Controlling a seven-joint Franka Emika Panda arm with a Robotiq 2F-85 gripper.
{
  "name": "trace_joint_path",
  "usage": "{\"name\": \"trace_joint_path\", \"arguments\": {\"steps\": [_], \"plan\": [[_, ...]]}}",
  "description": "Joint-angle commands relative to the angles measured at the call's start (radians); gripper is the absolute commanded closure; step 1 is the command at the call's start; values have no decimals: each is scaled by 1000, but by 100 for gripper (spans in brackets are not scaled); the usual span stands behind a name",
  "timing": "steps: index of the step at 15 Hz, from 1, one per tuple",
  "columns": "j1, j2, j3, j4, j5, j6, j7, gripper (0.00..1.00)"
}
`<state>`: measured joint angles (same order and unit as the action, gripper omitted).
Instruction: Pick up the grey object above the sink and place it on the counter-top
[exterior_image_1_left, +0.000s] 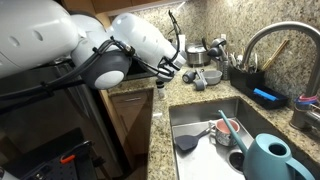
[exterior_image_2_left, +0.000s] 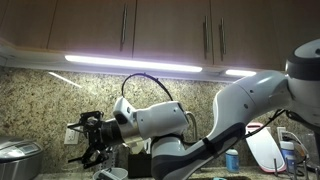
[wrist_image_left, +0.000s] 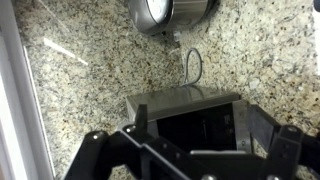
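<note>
Hanging claw: the black metal claw at the end of the big white robot arm hangs in the air in front of the speckled stone wall.
Claw state: let go and spread wide. In the wrist view its two black fingers stand far apart, and nothing is between them.
Grey thing: the small dark-grey rounded lump sits on the strip of counter behind the sink, just beside the pale grey round bowl. It looks small and blurry. The claw does not hold it.
Sink: the rectangular shiny steel sink has a tall curved chrome tap. A dark flat-headed utensil lies inside with some dishes. A blue-green watering can is at the near corner.
Counter: the speckled brown-beige stone counter-top runs around the sink.
Seen from the wrist: a shiny metal box stands against the stone wall ahead of the claw. A thin grey cord loops up the wall from it. A round shiny metal thing is at the top edge.
Around the room: brown wooden cupboards hang above a long bright strip light. A silver rice cooker stands low in the corner, near the claw.
</note>
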<state>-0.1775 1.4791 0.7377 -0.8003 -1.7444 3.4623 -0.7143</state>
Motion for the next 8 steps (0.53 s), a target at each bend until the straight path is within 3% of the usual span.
{"name": "trace_joint_path", "arguments": {"steps": [1,8], "plan": [[-79,1,115,-85,-47,0,-128,0],[-201,1,220,-245,-37,0,-301,0]]}}
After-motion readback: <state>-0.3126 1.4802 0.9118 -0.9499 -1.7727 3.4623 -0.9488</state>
